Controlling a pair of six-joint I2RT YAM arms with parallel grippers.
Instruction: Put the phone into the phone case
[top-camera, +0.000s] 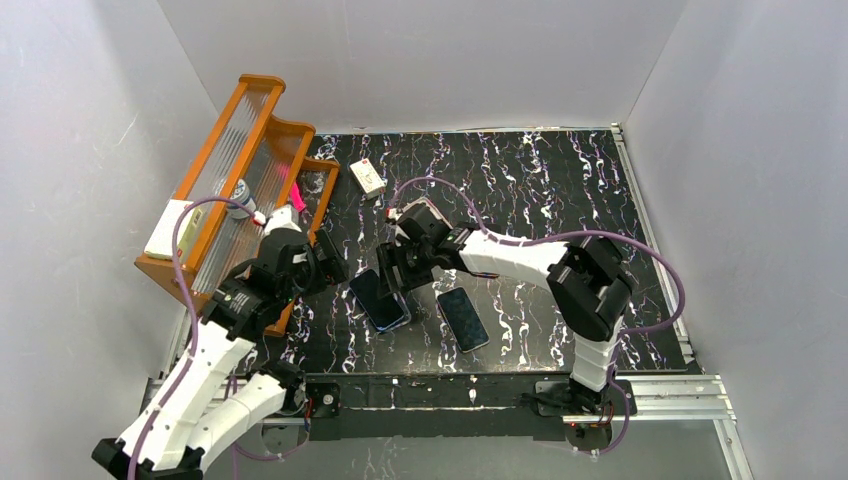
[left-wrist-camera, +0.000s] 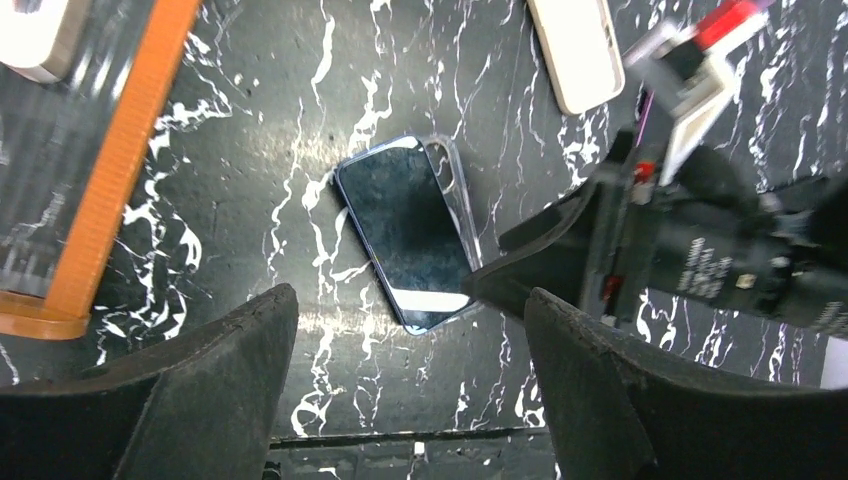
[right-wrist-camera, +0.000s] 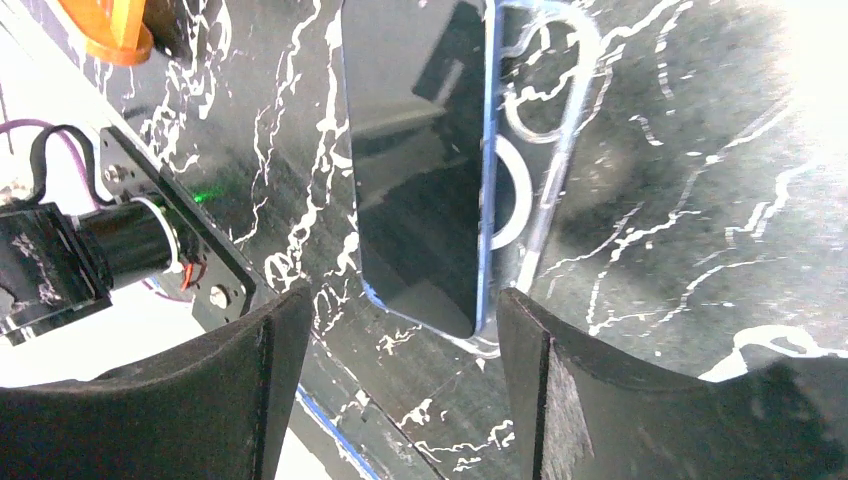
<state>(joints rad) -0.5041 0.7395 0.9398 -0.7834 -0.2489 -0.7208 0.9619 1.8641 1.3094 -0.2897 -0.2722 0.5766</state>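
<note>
A dark phone (top-camera: 376, 297) lies askew on a clear phone case (top-camera: 398, 303), left of the mat's middle. In the left wrist view the phone (left-wrist-camera: 408, 232) covers most of the case, whose clear edge (left-wrist-camera: 452, 180) sticks out on the right. The right wrist view shows the phone (right-wrist-camera: 420, 160) with the case's clear rim and ring (right-wrist-camera: 545, 130) beside it. My right gripper (top-camera: 392, 275) is open and low at the phone's far end (right-wrist-camera: 400, 380); neither finger (left-wrist-camera: 530, 262) touches the case's edge. My left gripper (top-camera: 330, 265) is open and empty, hovering left of the phone (left-wrist-camera: 410, 390).
A second dark phone (top-camera: 462, 318) lies to the right of the first. A white box (top-camera: 367, 177) sits further back, and shows in the left wrist view (left-wrist-camera: 575, 50). An orange rack (top-camera: 235, 170) stands along the left side. The mat's front edge (top-camera: 480, 370) is close.
</note>
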